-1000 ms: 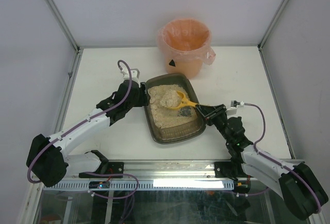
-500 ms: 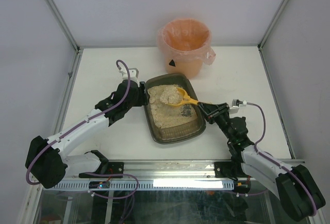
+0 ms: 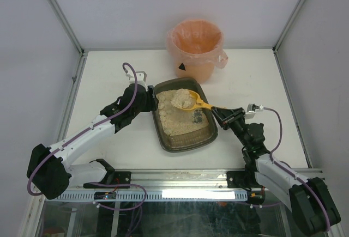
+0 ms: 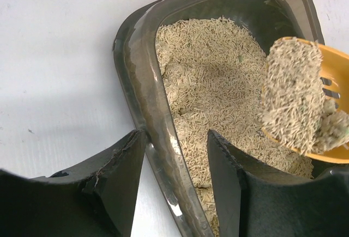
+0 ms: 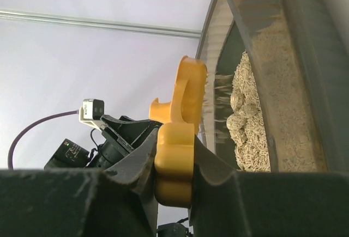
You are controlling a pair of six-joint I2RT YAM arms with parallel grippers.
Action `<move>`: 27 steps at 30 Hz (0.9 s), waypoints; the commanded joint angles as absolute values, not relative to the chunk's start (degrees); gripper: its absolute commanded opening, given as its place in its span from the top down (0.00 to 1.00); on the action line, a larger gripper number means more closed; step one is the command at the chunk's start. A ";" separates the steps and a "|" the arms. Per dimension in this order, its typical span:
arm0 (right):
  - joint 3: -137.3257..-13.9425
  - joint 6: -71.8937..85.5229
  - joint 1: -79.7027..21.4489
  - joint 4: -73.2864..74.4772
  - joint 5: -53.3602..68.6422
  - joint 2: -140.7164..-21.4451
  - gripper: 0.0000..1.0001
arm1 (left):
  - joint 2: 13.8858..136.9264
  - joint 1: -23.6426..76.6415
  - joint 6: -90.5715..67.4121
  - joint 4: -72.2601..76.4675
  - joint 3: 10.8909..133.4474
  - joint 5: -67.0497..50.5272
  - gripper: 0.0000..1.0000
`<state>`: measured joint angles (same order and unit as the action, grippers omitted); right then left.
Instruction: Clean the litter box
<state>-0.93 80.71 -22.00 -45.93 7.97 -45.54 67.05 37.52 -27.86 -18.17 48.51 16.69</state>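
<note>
The litter box (image 3: pixel 188 144), a dark tray of beige litter, lies mid-table. My left gripper (image 3: pixel 151 102) straddles its left rim (image 4: pixel 143 84), one finger outside and one inside, in the left wrist view (image 4: pixel 177 136). My right gripper (image 3: pixel 221 113) is shut on the handle of the yellow scoop (image 3: pixel 191 102), as the right wrist view (image 5: pixel 174 133) shows. The scoop (image 4: pixel 332 73) carries a heap of litter above the box's far half. In the right wrist view the scoop (image 5: pixel 185 101) stands edge-on and grains fall into the box (image 5: pixel 305 57).
The orange-pink bag-lined bucket (image 3: pixel 195 49) stands just beyond the box's far end, at the table's back edge. A dark patch of bare tray floor shows through the litter near the right wall. Cage posts rise at both back corners.
The scoop has lifted out of the litter and shifted slightly toward the far end, and its heap has shrunk. The right arm drew a little right. The left arm barely moved.
</note>
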 commanded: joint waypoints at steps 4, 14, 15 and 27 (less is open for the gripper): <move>-1.56 82.31 -18.21 -49.97 11.52 -44.57 1.00 | 65.90 37.79 -27.53 -16.45 51.42 18.04 0.49; -3.42 81.12 -19.43 -54.99 15.03 -47.95 1.00 | 65.58 37.70 -27.59 -16.30 50.89 18.31 0.49; -2.76 81.55 -18.00 -53.70 14.50 -47.10 1.00 | 65.69 37.65 -27.48 -16.25 50.94 18.32 0.49; -2.88 81.05 -16.60 -53.59 16.66 -46.56 1.00 | 65.36 37.70 -27.46 -15.87 50.23 18.64 0.49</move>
<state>-1.04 80.99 -15.25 -46.46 15.14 -46.46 67.05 37.52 -27.83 -18.17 48.62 17.61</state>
